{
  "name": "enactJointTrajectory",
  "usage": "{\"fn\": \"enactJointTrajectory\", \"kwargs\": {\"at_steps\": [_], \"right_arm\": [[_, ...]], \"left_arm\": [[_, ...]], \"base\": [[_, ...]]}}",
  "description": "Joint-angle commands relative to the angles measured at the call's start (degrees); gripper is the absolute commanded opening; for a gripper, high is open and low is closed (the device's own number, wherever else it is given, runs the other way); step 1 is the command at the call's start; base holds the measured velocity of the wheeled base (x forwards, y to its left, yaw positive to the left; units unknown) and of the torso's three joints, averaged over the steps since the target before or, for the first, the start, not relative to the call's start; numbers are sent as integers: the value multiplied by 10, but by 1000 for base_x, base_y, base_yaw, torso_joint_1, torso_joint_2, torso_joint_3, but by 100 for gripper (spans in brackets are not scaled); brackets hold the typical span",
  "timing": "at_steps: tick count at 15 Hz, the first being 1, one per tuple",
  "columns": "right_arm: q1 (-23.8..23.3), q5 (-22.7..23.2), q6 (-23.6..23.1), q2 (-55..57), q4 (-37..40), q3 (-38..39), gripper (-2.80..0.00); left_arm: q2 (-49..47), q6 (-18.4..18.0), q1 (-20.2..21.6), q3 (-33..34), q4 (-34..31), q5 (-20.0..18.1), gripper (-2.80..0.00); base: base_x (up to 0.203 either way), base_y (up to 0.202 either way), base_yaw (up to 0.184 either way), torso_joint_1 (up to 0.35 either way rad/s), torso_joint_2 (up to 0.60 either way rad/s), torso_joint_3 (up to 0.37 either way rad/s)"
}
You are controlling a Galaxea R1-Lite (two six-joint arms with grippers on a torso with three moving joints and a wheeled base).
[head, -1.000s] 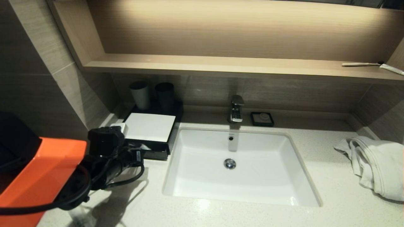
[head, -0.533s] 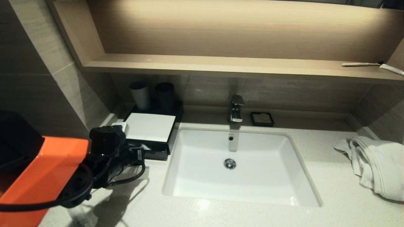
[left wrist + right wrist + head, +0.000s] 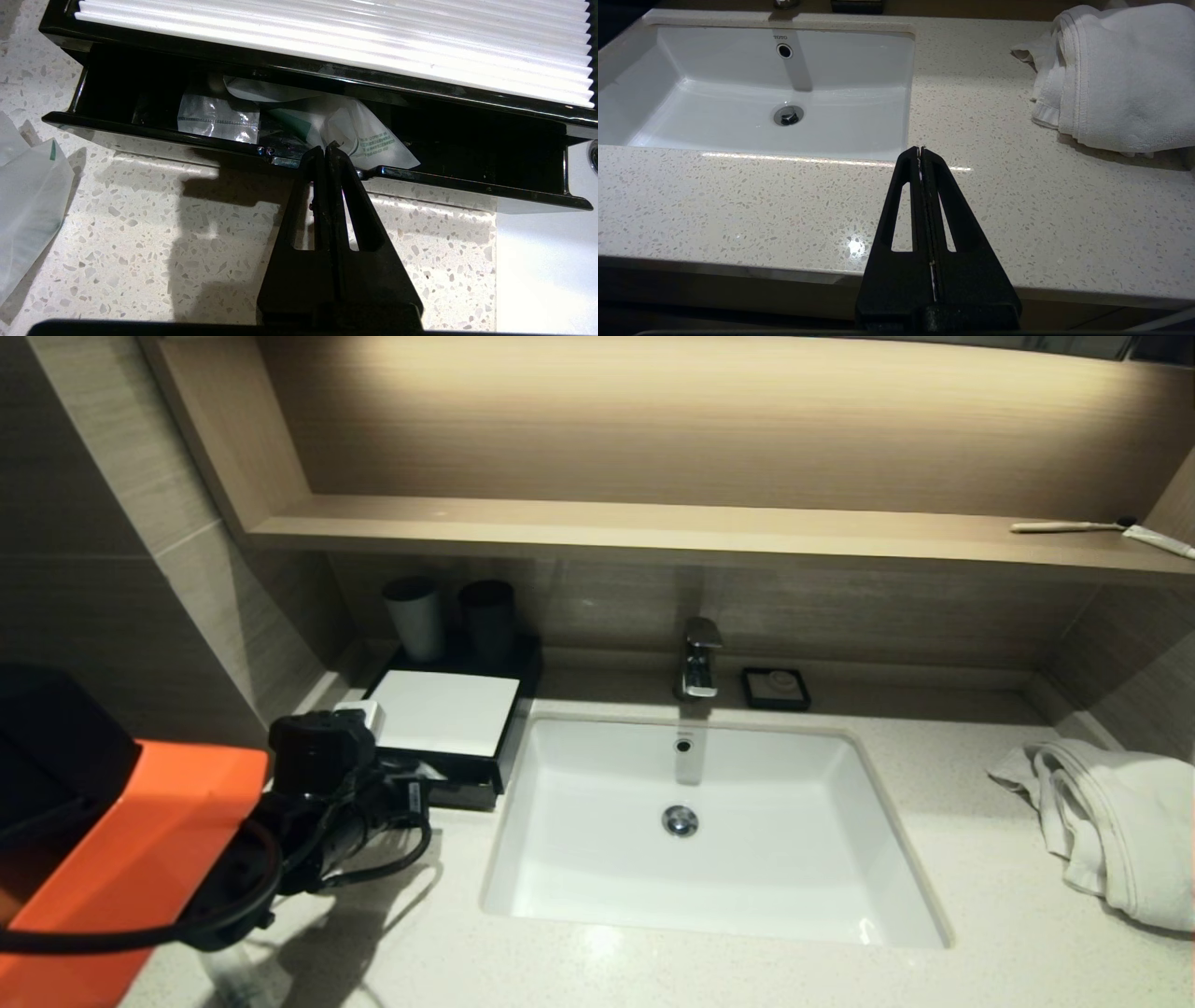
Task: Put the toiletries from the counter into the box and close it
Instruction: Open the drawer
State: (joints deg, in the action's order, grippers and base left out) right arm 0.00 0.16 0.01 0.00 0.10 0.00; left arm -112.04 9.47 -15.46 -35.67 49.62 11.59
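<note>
The black box [image 3: 509, 723] with a white ribbed top stands left of the sink. Its drawer [image 3: 467, 189] is pulled partly out. A clear sachet [image 3: 217, 116] and a white sachet with green print [image 3: 373, 140] lie inside it. My left gripper [image 3: 325, 148] is shut and empty, with its tips against the middle of the drawer's front edge. In the head view the left arm [image 3: 317, 775] hides the fingers. A translucent packet [image 3: 28, 200] lies on the counter, beside the drawer's outer end. My right gripper [image 3: 920, 149] is shut and empty above the counter's front edge, out of the head view.
The white sink [image 3: 878, 803] fills the middle, with the faucet [image 3: 700, 658] and a black soap dish [image 3: 775, 688] behind it. A white towel [image 3: 1111, 821] lies at the right. Two dark cups [image 3: 415, 616] stand behind the box. A toothbrush [image 3: 1064, 526] lies on the shelf.
My left arm has shifted very slightly, but its gripper has stayed at the box's drawer. Nothing else has moved.
</note>
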Motion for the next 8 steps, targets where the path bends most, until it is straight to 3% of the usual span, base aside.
{"fn": "enactJointTrajectory", "kwargs": {"at_steps": [1, 8], "right_arm": [[0, 0, 0, 0, 0, 0, -280], [0, 0, 0, 0, 0, 0, -280]], "left_arm": [[-3, 0, 0, -1, 2, 0, -280], [-10, -5, 0, -12, 3, -1, -280]], "base": [[0, 0, 0, 0, 0, 0], [0, 0, 0, 0, 0, 0]]}}
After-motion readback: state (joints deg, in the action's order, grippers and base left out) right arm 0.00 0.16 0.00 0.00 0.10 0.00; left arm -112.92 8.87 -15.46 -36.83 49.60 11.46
